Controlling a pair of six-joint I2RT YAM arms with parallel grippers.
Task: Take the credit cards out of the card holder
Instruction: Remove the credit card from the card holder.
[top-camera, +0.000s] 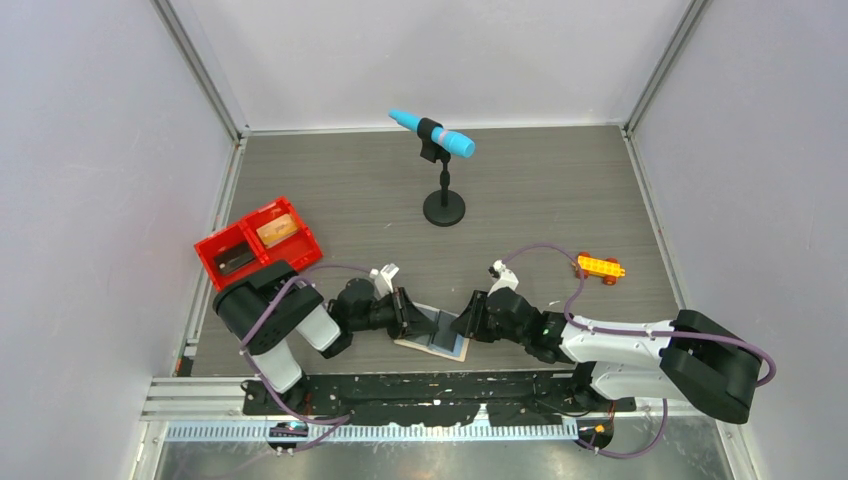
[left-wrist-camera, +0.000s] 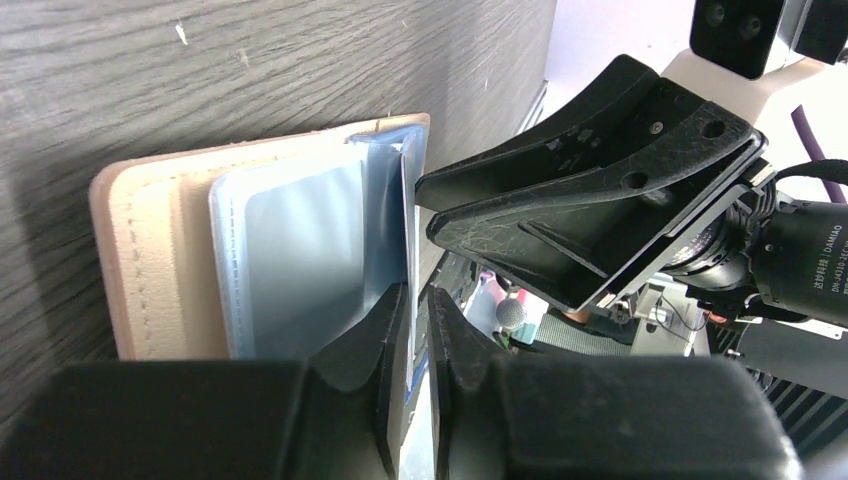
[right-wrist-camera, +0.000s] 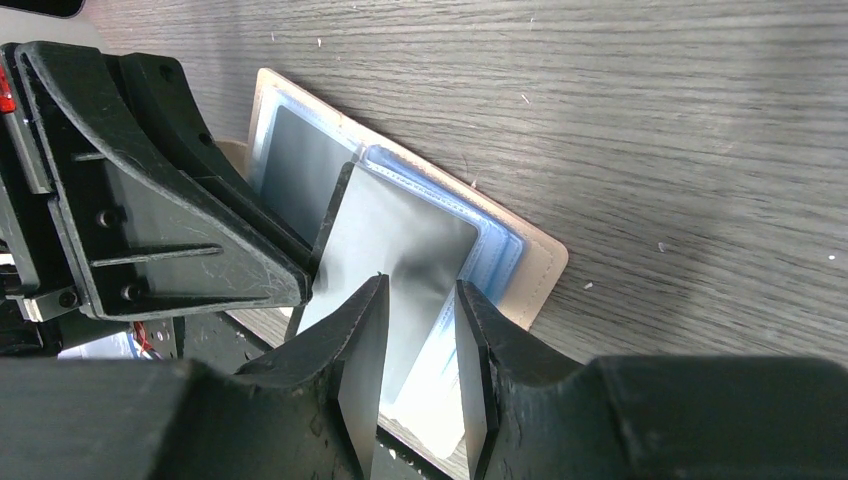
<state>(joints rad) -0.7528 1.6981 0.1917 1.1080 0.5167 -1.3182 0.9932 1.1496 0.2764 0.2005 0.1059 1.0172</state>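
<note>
The tan card holder (top-camera: 432, 345) lies open at the table's near edge between both grippers. Its blue-grey plastic sleeves (left-wrist-camera: 300, 240) face up. My left gripper (top-camera: 418, 322) (left-wrist-camera: 416, 290) is slightly open around the edge of one sleeve (right-wrist-camera: 390, 235), which stands raised. My right gripper (top-camera: 462, 322) (right-wrist-camera: 421, 283) is partly open, its jaws astride that raised sleeve's lower edge, close over the holder (right-wrist-camera: 540, 270). A tan-orange credit card (top-camera: 279, 229) and a dark card (top-camera: 236, 259) lie in the red tray. I see no card in the visible sleeves.
The red two-compartment tray (top-camera: 300, 238) sits at the left, behind the left arm. A blue toy microphone on a black stand (top-camera: 443, 170) stands at the back centre. An orange-yellow toy brick car (top-camera: 599, 266) lies at the right.
</note>
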